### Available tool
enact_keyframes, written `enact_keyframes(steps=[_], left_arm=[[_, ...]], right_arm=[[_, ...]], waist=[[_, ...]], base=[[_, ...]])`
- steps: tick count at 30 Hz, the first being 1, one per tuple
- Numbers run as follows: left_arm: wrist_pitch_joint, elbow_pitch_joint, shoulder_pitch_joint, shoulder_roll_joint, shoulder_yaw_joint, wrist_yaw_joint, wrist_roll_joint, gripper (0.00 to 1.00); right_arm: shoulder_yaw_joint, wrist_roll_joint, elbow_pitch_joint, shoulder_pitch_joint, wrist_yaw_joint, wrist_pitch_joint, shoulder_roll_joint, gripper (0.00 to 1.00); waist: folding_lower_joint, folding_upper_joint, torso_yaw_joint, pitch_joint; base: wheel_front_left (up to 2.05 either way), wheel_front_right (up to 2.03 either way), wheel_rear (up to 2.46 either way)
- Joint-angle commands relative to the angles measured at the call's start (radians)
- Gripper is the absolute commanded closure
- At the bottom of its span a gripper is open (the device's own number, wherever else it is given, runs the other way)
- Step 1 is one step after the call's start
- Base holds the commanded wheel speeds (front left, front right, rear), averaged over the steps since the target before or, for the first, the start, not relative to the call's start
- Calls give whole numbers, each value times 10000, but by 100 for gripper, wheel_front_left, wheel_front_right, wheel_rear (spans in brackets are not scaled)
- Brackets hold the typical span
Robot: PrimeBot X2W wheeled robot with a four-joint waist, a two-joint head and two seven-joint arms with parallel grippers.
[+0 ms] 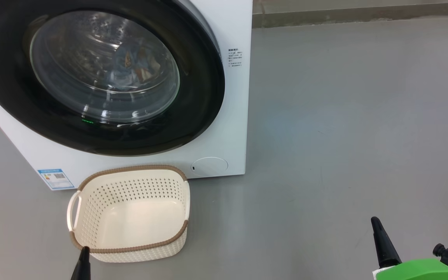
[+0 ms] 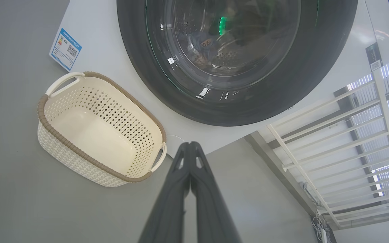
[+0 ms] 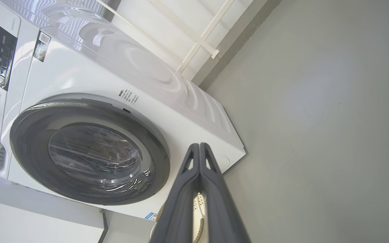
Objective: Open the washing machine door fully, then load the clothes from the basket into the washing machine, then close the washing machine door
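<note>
Washing machine door (image 1: 95, 74) sits closed against the washing machine (image 1: 233, 116); blue printed clothes (image 1: 130, 64) lie behind its glass. Basket (image 1: 130, 170) is on the floor (image 1: 344, 116) just in front, empty. My left fingers (image 2: 176, 189) and right fingers (image 3: 184, 192) are pressed together, holding nothing. I judge all three steps done.

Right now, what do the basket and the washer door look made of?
Basket: looks like moulded cream plastic, matte, with punched holes; brown rim imitates weave. Washing machine door: glossy black rim, likely plastic, around clear glass or similar, judging by sharp reflections.
</note>
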Motion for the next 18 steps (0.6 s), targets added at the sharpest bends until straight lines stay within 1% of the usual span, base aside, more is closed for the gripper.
enact_keyframes(steps=[1,18], left_arm=[[48,-162,-468,174,221,-15,-262,100],[541,77,-871,203,329,-19,-2104,100]], right_arm=[[37,285,-284,-496,-30,54,-96,100],[-61,2128,-304,-638,-38,554,-110,100]], waist=[[0,0,0,3],[0,0,1,54]], base=[[0,0,0],[0,0,0]])
